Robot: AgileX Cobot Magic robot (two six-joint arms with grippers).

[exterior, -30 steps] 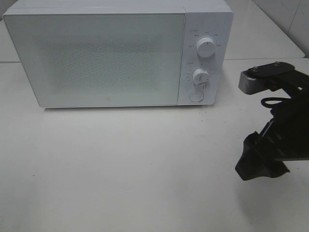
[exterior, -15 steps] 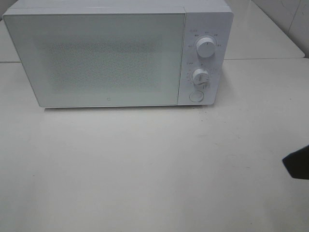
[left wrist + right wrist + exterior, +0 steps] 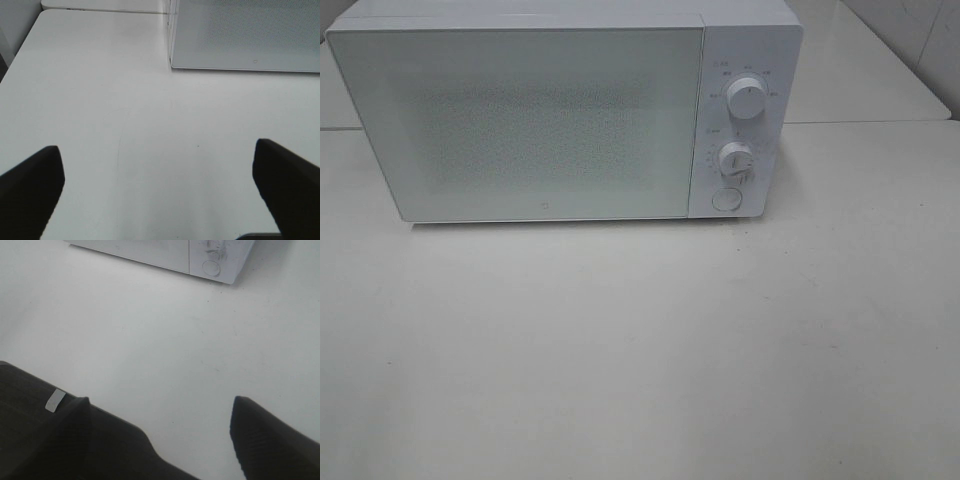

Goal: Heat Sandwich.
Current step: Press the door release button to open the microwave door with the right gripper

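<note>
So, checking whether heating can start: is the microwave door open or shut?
Shut. The microwave door sits flush beside the control panel, with no gap; what is inside cannot be told.

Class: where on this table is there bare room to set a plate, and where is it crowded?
The table is bare across in front of the microwave, and in a narrower strip to its right. Only the back, where it stands, is taken.
</note>
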